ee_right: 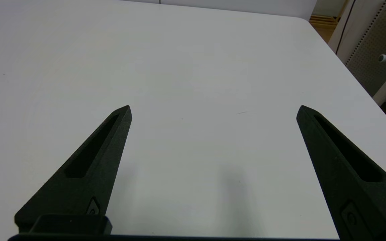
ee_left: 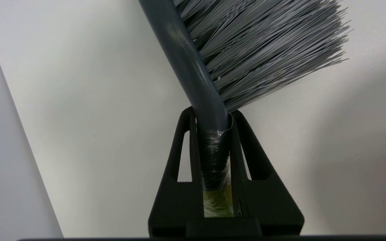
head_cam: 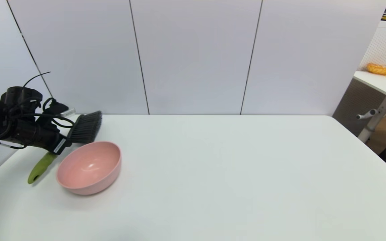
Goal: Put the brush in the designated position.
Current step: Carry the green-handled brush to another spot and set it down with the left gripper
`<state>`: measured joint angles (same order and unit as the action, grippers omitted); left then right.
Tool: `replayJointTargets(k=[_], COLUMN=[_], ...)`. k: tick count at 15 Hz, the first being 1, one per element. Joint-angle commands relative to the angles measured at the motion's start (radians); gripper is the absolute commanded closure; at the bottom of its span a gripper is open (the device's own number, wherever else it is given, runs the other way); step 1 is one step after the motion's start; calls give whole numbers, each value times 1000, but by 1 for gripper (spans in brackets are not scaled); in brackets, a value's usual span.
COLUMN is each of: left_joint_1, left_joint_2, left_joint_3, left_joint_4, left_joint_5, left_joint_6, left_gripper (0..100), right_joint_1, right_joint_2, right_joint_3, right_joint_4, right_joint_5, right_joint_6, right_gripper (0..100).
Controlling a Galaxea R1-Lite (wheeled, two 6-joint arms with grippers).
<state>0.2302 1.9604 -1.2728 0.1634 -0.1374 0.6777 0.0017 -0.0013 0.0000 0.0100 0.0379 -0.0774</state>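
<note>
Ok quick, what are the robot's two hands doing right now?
Left gripper: shut on the brush, jaws clamped at its neck, near the pink bowl.
Right gripper: open, holding nothing, over the white table.

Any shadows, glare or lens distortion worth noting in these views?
Head view: wall seams run straight, and a soft highlight sits inside the pink bowl. Left wrist view: the brush fills the upper middle of the frame, broad faint shadow beside it. Right wrist view: soft shadow on the table between the fingers.
</note>
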Motion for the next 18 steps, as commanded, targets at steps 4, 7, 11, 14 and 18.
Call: replayJointTargets(k=[4, 7, 11, 14, 18], left_joint_1=[0, 0, -3, -3, -3], left_joint_2=[31, 35, 44, 52, 60], left_joint_3=[-2, 0, -16, -16, -16], left_joint_4=[-28, -28, -28, -28, -28], left_joint_5=[-1, -1, -2, -4, -4], left_joint_6=[-10, -10, -18, -20, -18], left_gripper=[100, 100, 100, 100, 100], right_joint_1=[0, 0, 1, 1, 1], right_joint_2=[1, 1, 1, 1, 1], right_joint_3=[2, 2, 2, 2, 2], right_joint_4=[-1, 1, -1, 1, 1], right_joint_5=[0, 0, 0, 0, 0], right_joint_6=[-1, -1, -1, 1, -1], right_gripper=[0, 0, 0, 0, 0])
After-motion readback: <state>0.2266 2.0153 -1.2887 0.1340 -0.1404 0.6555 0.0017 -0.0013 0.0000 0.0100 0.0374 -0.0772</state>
